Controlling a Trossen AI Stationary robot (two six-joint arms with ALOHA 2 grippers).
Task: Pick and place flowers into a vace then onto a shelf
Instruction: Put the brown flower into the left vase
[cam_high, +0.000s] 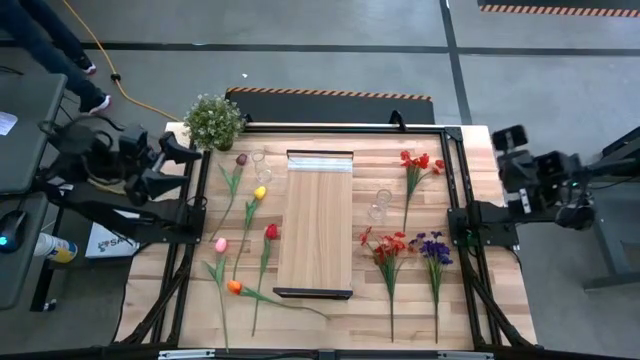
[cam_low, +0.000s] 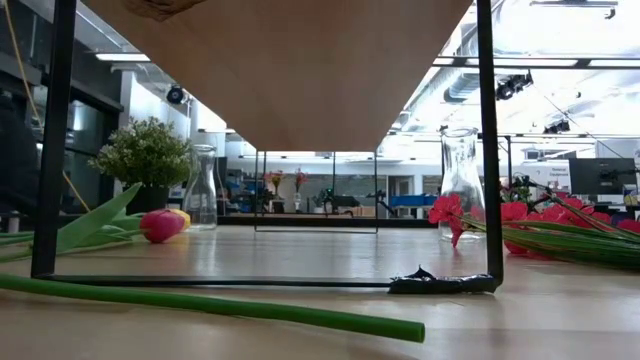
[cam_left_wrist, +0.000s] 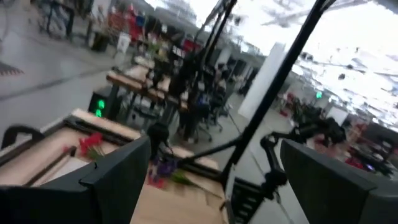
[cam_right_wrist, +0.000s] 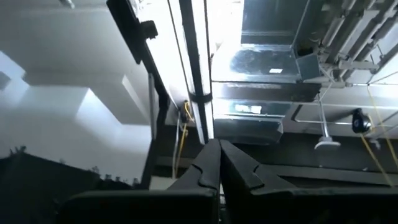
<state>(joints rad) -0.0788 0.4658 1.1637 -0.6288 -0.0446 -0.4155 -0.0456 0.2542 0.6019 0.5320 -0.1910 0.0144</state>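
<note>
Over on the far left, the left pincer (cam_high: 180, 160) is moving, its fingers reaching in over the left edge of the planked wooden tabletop (cam_high: 480, 300), up near the bushy green potted plant with tiny white blooms (cam_high: 213, 120). Its fingers (cam_left_wrist: 118, 180) are spread wide with nothing between them, not touching anything.

Next come the tulips, all lying flat on the tabletop left of the shelf, stems running roughly front to back with the heads toward the far side: a maroon tulip (cam_high: 240, 159) at the far end, a yellow tulip (cam_high: 260, 192) below it, then a pink tulip (cam_high: 221, 245) and a red tulip (cam_high: 271, 232), and an orange tulip (cam_high: 234, 287) nearest the front, its stem trailing off to the right. A clear glass vase (cam_high: 262, 165) stands just beside the shelf's far left corner.

The long narrow light wood shelf (cam_high: 315, 225) sits mid-tabletop, long axis front to back, pale metallic strip at the far end, dark edge at the near end.

Right of it stands a second clear glass vase (cam_high: 380, 205), then a red-petalled spray (cam_high: 418, 162), another red spray (cam_high: 387, 245) and a purple cluster flower (cam_high: 432, 248), stems pointing toward the front.

The right pincer (cam_high: 512, 150) hangs off the right edge, fingers (cam_right_wrist: 208, 171) pressed together on nothing.
</note>
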